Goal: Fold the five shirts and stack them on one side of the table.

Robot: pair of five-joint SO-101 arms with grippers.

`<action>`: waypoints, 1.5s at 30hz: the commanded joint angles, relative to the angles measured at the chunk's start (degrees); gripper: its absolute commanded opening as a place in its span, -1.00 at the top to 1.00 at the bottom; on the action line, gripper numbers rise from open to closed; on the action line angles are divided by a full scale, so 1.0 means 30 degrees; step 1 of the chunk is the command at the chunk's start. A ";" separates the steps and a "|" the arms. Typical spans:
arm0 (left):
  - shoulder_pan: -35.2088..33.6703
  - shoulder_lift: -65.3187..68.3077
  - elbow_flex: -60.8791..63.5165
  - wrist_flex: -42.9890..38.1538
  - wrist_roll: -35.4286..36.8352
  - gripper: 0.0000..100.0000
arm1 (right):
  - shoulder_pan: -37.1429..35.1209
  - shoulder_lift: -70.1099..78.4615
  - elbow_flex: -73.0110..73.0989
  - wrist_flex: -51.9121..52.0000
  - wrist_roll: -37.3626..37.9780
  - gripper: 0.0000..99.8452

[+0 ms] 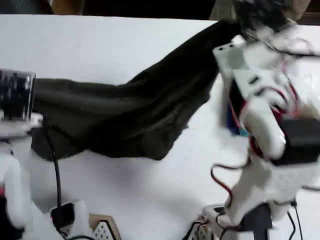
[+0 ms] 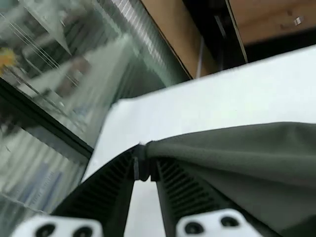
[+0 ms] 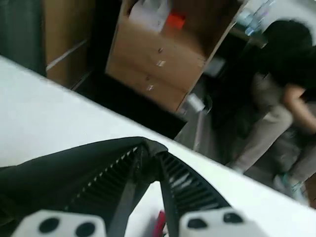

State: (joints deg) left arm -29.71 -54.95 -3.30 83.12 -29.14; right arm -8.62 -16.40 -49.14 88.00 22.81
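A dark olive shirt [image 1: 135, 110] hangs stretched above the white table [image 1: 100, 45], running from the left side up to the far right. My left gripper [image 1: 31, 102] is shut on its left end. In the left wrist view the fingers [image 2: 116, 185] pinch the shirt's edge [image 2: 237, 158] at their tips. My right gripper [image 1: 239, 27] is shut on the far right end, raised near the table's back edge. The right wrist view shows its fingertips closed on a fold of the dark shirt [image 3: 64, 170]. The cloth sags between the two grippers, and its lower hem is close to the tabletop.
The right arm's white body [image 1: 270, 135] with red wires stands over the front right. A black cable [image 1: 56, 170] and a perforated wooden piece [image 1: 102, 229] lie at the front edge. Something blue [image 1: 233, 125] lies behind the right arm. A wooden cabinet [image 3: 163, 59] stands beyond the table.
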 commanded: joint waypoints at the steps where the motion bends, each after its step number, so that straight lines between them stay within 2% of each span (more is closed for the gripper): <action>1: -0.0176 -0.1465 -0.0806 -0.0967 0.0234 0.95 | 0.0630 -0.2183 -0.0645 -0.1626 0.0908 0.96; 8: -0.0176 -0.4190 -0.0777 -0.1231 0.0234 0.95 | 0.1626 -0.5846 -0.0615 -0.4176 0.2579 0.96; 15: -0.0176 -0.5626 -0.0806 -0.1289 0.0234 0.95 | 0.1626 -0.8601 -0.0615 -0.4586 0.4630 0.96; 18: -0.0176 -0.6125 -0.0718 -0.1700 0.0234 0.95 | 0.1685 -0.9392 -0.0615 -0.4557 0.4835 0.96; 23: -0.0176 -0.6593 -0.0659 -0.1729 0.0234 0.95 | 0.3385 -1.0095 -0.0440 -0.4762 0.4835 0.96; 30: -0.0176 -0.6535 0.0571 -0.1729 0.0176 0.95 | 0.3473 -1.0037 0.0147 -0.4410 0.4659 0.96; 35: -0.0059 -0.6505 0.3297 -0.2081 0.0352 0.95 | 0.3267 -1.0037 0.4923 -0.4908 0.4630 0.96; 39: -0.0059 -0.5714 0.7253 -0.4718 0.1788 0.95 | 0.2330 -0.9919 1.1165 -0.7458 0.4659 0.96; 41: 0.0088 -0.4249 0.8952 -0.6007 0.1963 0.95 | 0.2212 -0.9363 1.4476 -0.9245 0.4659 0.96; 45: 0.2081 0.0996 1.0242 -0.7766 0.1758 0.95 | 0.1949 -0.7018 1.8960 -1.2674 0.4659 0.96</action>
State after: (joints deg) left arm -27.16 -63.12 26.33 63.78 -24.13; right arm -2.11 -42.33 -0.88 57.05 36.97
